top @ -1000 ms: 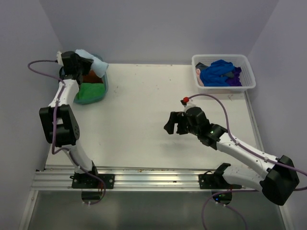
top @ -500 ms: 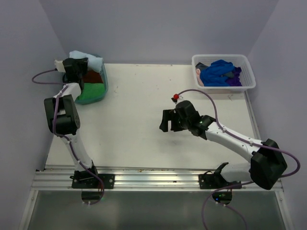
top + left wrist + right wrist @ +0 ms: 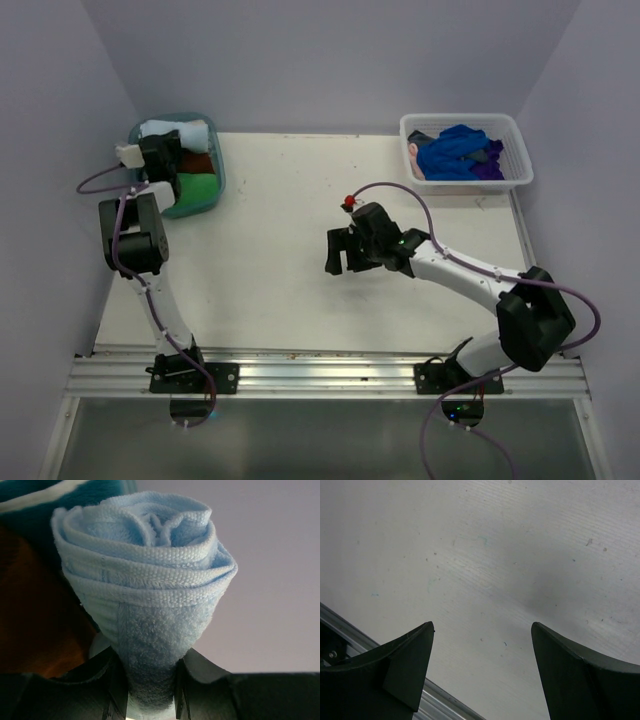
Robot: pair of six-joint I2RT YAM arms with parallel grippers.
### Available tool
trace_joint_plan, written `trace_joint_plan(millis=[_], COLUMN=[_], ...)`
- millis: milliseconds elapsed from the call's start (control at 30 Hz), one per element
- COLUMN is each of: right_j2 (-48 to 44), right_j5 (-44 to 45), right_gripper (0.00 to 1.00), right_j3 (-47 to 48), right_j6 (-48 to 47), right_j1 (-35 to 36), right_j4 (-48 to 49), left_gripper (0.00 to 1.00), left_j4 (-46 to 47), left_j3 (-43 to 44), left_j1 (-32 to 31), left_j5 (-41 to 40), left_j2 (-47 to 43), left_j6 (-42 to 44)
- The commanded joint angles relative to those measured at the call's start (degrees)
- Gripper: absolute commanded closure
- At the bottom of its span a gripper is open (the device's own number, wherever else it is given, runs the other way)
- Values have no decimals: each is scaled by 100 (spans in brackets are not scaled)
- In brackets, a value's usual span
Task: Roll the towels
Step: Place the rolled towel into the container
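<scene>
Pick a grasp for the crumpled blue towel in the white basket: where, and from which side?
Pinch the raised ridge of the blue towel near the heap's middle, coming straight down. The walls of the white basket block side approaches, and the bunched fold likely stands high enough for the open right claw to straddle.

No legible text, label, brand, number or sign found on any surface in the three views.
</scene>
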Motion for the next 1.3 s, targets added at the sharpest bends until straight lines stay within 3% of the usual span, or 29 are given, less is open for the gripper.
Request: trace_joint_plan(millis=[0, 300, 400, 533, 633, 1000, 1167, 1267], right_j2=[76, 94, 76, -38, -108, -425, -565, -644], right_j5=[-199, -226, -208, -190, -182, -243, -340, -287], right_gripper=[18, 18, 18, 18, 18, 19, 19, 19], right_j3=[300, 283, 265, 221, 160, -95, -245, -280], right_j6=[-171, -83, -56, -13, 31, 172, 225, 234], right_j1=[1, 1, 1, 1, -8, -8, 10, 1], right_j4=[-132, -53, -70, -53, 0, 158, 228, 246], left_gripper=[63, 59, 53, 33, 27, 15, 1, 0], left_j4=[524, -135, -503, -1171, -1549, -1893, -2068, -2157], left_j3=[-162, -285, -58, 242, 268, 225, 198, 58], left_j1=[-8, -8, -8, 1, -8, 27, 27, 36], left_j5=[-291, -414, -388, -247, -203, 201, 271, 228], left_j2=[35, 26, 96, 105, 17, -281, -457, -659], left_j6=[-280, -623, -702, -720, -772, -983, -966, -983])
